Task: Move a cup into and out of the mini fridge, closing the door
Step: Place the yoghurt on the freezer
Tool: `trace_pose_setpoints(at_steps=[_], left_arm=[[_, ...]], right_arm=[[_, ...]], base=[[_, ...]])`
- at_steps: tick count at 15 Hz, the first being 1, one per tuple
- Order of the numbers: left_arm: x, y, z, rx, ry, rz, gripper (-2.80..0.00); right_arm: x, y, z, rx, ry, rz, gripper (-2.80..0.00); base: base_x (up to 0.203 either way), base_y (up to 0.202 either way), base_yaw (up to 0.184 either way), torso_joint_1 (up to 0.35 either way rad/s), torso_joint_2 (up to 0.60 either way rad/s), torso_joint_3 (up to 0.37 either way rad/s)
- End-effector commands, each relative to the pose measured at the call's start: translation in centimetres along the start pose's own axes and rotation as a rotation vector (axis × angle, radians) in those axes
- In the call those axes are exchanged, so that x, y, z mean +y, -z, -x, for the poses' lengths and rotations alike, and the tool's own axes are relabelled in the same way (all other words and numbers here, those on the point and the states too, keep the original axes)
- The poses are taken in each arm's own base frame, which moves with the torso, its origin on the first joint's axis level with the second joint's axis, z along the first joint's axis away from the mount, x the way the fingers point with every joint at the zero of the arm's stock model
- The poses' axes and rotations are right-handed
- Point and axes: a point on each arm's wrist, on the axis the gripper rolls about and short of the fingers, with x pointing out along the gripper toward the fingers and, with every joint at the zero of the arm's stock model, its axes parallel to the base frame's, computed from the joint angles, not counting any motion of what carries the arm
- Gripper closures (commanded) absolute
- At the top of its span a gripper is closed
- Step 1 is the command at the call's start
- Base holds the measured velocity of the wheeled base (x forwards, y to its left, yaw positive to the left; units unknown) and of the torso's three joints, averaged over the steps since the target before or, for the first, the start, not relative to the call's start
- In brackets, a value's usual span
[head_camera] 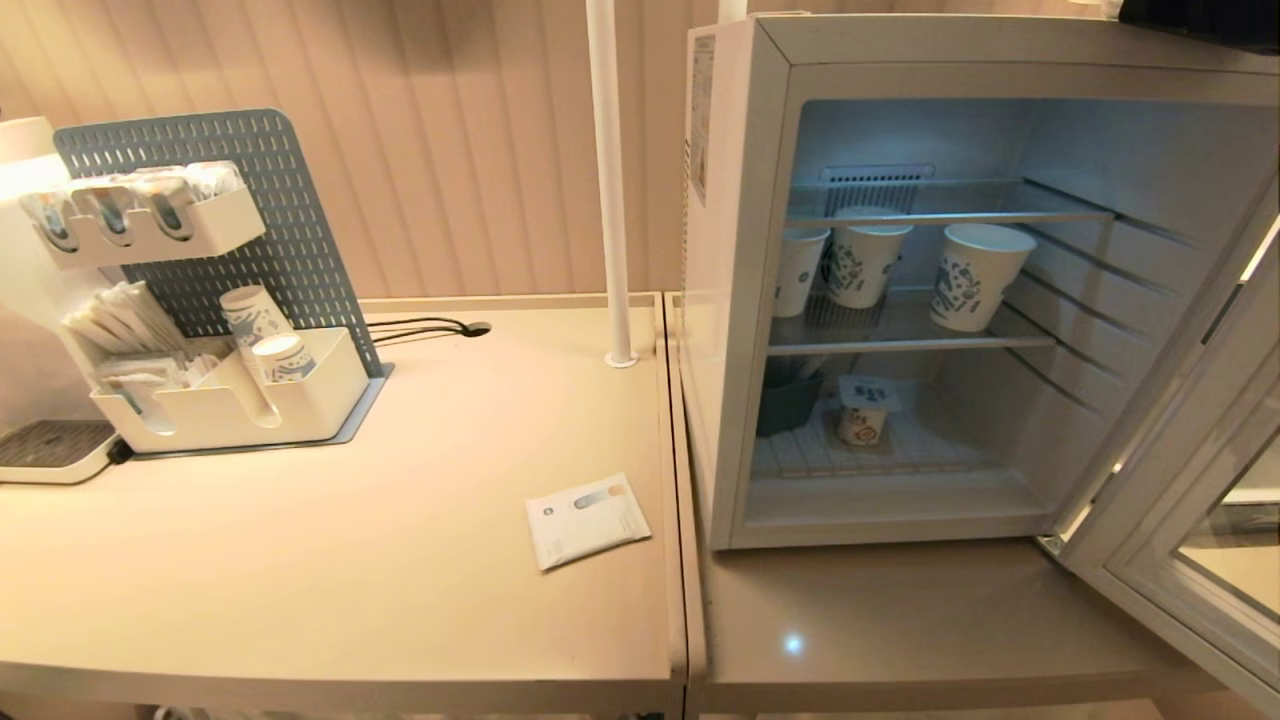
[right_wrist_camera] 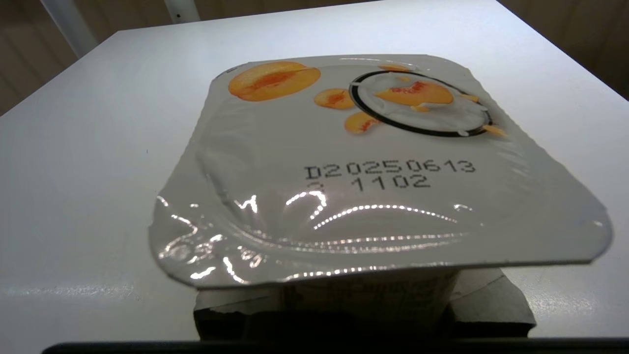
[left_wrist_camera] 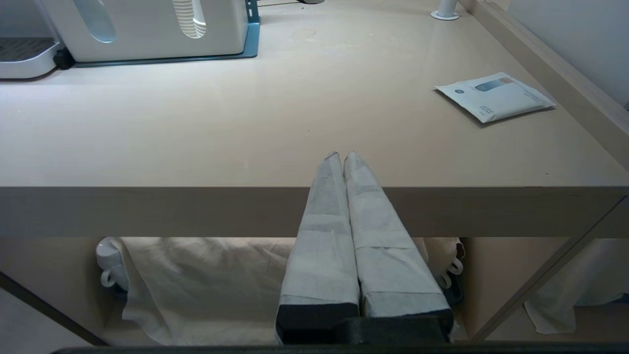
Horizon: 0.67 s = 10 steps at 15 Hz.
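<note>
Right gripper (right_wrist_camera: 324, 309) is clamped on the cup (right_wrist_camera: 344, 172), fingers tucked under the foil lid, peach picture up. It's over the flat white top of the fridge (right_wrist_camera: 73, 172); whether it touches that top, I can't tell. Inside the fridge, on the bottom rack, sits a second yogurt pot (head_camera: 866, 410), with three paper cups (head_camera: 980, 275) on the rack above. The door (head_camera: 1180, 500) stands wide open at the fridge's right. Left of the fridge, a packet (head_camera: 587, 520) lies on the table (head_camera: 300, 560). Left gripper (left_wrist_camera: 342, 156) is pressed closed, empty, at the table's front edge.
</note>
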Motion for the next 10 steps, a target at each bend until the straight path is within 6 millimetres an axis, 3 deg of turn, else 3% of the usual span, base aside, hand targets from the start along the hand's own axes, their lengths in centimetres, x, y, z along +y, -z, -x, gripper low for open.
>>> trace_pose_setpoints(at_steps=[1,10], left_arm=[[0.00,0.05,0.00,0.000,0.000,0.001,0.00],[0.00,0.03,0.00,-0.002,0.000,0.001,0.00]], right_arm=[[0.06,0.07,-0.02,0.004,-0.001,0.002,0.00],[0.47,0.32,0.01,0.014,-0.009,0.005,0.00]], base=[[0.000,0.000,0.000,0.000,0.00,0.000],[0.000,0.000,0.000,0.000,0.00,0.000]])
